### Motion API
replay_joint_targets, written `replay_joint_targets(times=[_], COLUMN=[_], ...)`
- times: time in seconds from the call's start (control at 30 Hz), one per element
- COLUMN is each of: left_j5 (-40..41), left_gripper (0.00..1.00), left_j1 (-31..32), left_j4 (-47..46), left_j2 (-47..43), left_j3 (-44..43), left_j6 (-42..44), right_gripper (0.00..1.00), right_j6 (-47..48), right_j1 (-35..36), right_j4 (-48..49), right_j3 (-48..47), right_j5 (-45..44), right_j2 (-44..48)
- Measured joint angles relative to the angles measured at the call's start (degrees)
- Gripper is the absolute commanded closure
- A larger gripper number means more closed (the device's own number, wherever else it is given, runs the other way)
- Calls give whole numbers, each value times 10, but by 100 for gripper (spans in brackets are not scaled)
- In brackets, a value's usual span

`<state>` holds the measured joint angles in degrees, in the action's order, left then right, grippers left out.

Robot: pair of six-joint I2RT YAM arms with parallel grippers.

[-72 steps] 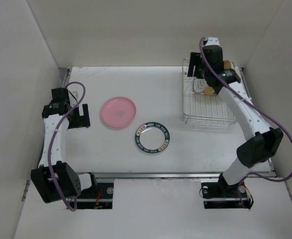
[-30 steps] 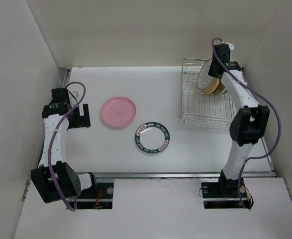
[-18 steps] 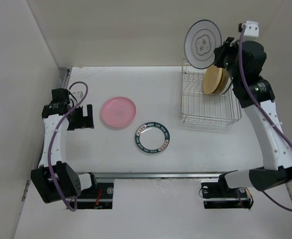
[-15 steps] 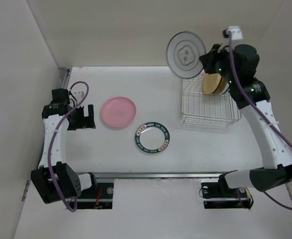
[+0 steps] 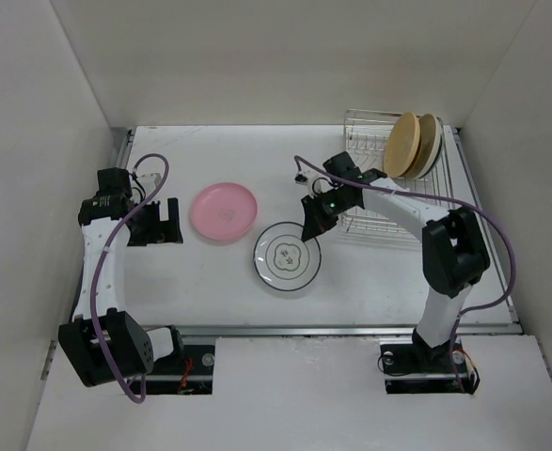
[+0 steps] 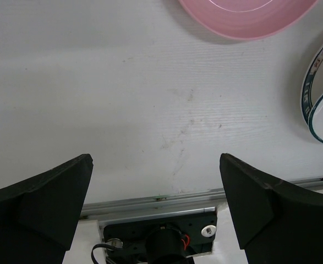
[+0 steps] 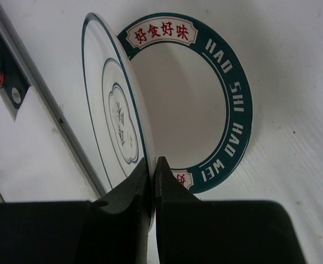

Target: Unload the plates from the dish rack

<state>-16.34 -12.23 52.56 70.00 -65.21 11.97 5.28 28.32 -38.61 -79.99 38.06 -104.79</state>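
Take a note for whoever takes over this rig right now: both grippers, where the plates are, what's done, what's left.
Left gripper: open, empty, beside the pink plate.
Right gripper: shut on the thin-rim plate, held tilted over the green-rim plate.
Done: pink plate and green-rim plate lie on the table.
Left: set the thin-rim plate down, then unload the two tan plates and white plate standing in the rack.

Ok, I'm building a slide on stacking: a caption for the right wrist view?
Right hand pinches the thin-rimmed white plate by its edge, tilted over the green-rimmed plate on the table.
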Motion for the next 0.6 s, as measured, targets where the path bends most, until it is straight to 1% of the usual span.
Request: replay_joint_targets(times=[0.03,0.13,0.17,0.27,0.3,0.37,0.47,0.5,0.6], left_j5=[0,0,0,0,0,0,0,0,0], left_gripper=[0,0,0,0,0,0,0,0,0], left_j1=[0,0,0,0,0,0,0,0,0], left_j4=[0,0,0,0,0,0,0,0,0], left_j2=[0,0,0,0,0,0,0,0,0], left_j3=[0,0,0,0,0,0,0,0,0], left_j6=[0,0,0,0,0,0,0,0,0], right_gripper=[100,89,79,62,60,60,52,51,49], right_j6=[6,13,12,15,15,14,9,7,2], right_j1=[0,-1,-1,-2,-2,-2,-2,-2,-1], right_j4=[0,0,-1,-2,-2,-2,0,0,0], right_j3=[0,-6,-8,-10,-10,-10,-11,-12,-14], right_j5=[8,24,30,26,21,10,-15,-19,-48], right_j2=[-7,-38,-51,-82,-88,-92,-87,-85,-72])
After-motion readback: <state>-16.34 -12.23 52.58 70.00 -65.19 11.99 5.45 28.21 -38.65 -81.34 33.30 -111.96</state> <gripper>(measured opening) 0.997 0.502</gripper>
